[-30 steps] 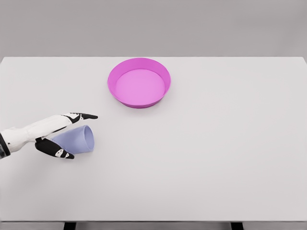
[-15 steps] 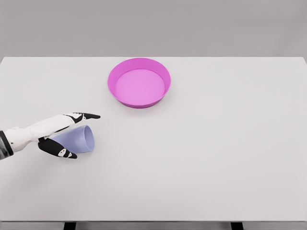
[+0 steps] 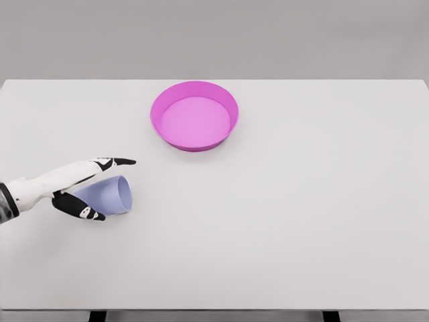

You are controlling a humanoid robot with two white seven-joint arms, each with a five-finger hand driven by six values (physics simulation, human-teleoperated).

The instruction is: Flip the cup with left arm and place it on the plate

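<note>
- We see the lavender cup (image 3: 110,195) lying on its side at the left of the white worktop (image 3: 281,215), its open mouth turned toward the right and slightly toward us, its narrower base pointing left.
- The cup rests on the worktop surface, well apart from the plate and nearer to us than the plate is.
- The left robot hand (image 3: 84,188) straddles the cup: its upper fingers (image 3: 115,162) stretch out straight along the far side of the cup, tips pointing right, just past the cup's rim.
- A lower dark finger, likely the thumb (image 3: 82,209), lies along the near side of the cup, so the cup sits between the two.
- We cannot tell whether these fingers press on the cup wall or only lie beside it; the grasp looks loose, with the fingers extended rather than curled, so we cannot say the hand is clamped on the cup.
- The white left forearm (image 3: 33,188) comes in from the left edge of the head view, low over the worktop.
- The magenta plate (image 3: 194,115), a shallow round dish with a raised rim, stands upright toward the far middle of the worktop, up and to the right of the cup, with nothing in it.
- Behind the worktop's far edge we see a plain grey wall (image 3: 214,37).
</note>
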